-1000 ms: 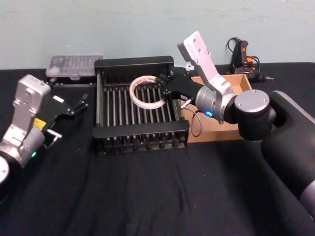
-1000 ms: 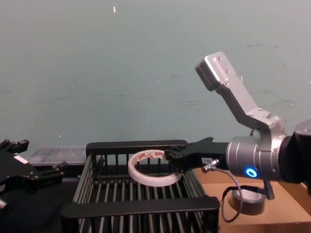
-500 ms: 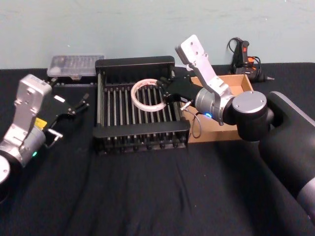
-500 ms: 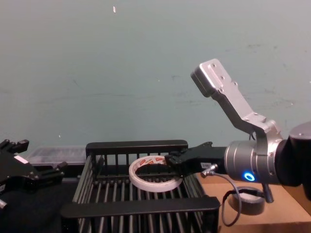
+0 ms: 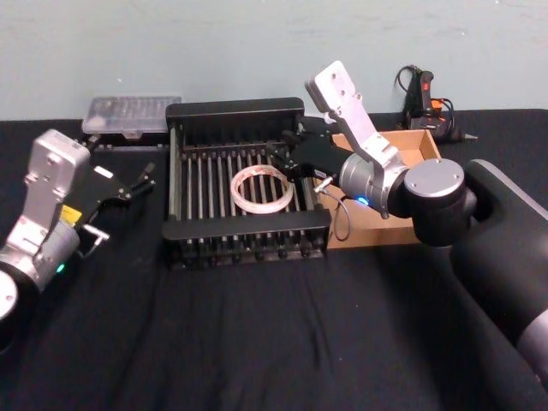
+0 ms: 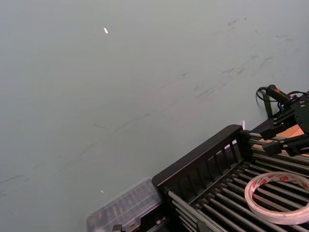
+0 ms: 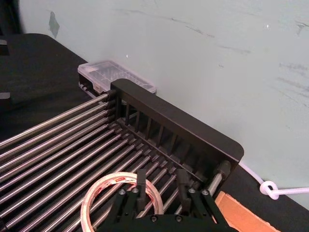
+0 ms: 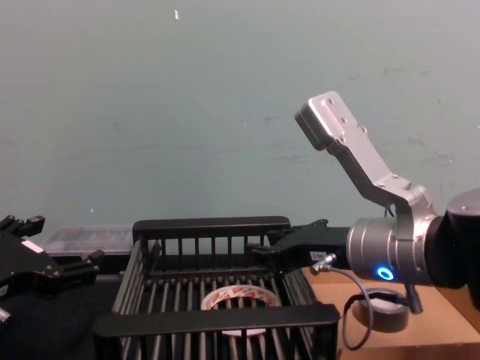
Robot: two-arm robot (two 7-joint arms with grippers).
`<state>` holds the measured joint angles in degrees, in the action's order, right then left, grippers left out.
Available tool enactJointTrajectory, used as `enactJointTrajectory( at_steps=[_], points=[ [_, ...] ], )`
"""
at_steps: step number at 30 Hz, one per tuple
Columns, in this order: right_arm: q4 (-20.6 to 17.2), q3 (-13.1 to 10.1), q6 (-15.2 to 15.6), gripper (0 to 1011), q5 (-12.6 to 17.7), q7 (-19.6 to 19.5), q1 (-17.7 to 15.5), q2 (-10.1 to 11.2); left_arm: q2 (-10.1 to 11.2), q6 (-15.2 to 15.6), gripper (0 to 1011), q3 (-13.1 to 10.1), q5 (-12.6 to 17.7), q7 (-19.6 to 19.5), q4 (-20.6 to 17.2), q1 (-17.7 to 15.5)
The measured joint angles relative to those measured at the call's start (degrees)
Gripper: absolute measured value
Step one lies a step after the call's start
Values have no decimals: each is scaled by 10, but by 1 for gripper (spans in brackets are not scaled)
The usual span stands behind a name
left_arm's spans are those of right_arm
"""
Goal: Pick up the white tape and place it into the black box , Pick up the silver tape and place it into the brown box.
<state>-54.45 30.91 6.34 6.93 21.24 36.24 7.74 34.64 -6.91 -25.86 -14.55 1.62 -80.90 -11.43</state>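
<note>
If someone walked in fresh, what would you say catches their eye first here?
Probably the white tape, lying flat on the bars inside the black box. Just above its right side hangs the right pincer, open, and the silver tape sits in the brown box behind that arm.

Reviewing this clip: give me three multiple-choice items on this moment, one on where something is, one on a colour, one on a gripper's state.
1. Where is the white tape?
A. Flat on the bars of the black box
B. In the brown box
C. On the table beside the left gripper

2. What colour is the print on the white tape's inner core?
A. Blue
B. Red
C. Green

3. How does the right gripper stand?
A. Shut on the white tape
B. Shut on the silver tape
C. Open above the black box

Answers: 1 A, the ring lies on the slats; 2 B, red marks show in the left wrist view; 3 C, its fingers are apart with nothing between them.
</note>
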Motion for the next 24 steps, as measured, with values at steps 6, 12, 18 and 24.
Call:
enactJointTrajectory(
  at_steps=[6, 12, 18, 24],
  points=[
    [0, 0, 0, 578, 0, 0, 0, 0, 0, 0, 1001, 0, 0, 0, 0, 0],
    [-1, 0, 0, 756, 1, 0, 0, 0, 0, 0, 1001, 0, 0, 0, 0, 0],
    [-1, 0, 0, 934, 1, 0, 0, 0, 0, 0, 1001, 0, 0, 0, 0, 0],
    [-1, 0, 0, 1002, 1, 0, 0, 0, 0, 0, 1001, 0, 0, 0, 0, 0]
  ],
)
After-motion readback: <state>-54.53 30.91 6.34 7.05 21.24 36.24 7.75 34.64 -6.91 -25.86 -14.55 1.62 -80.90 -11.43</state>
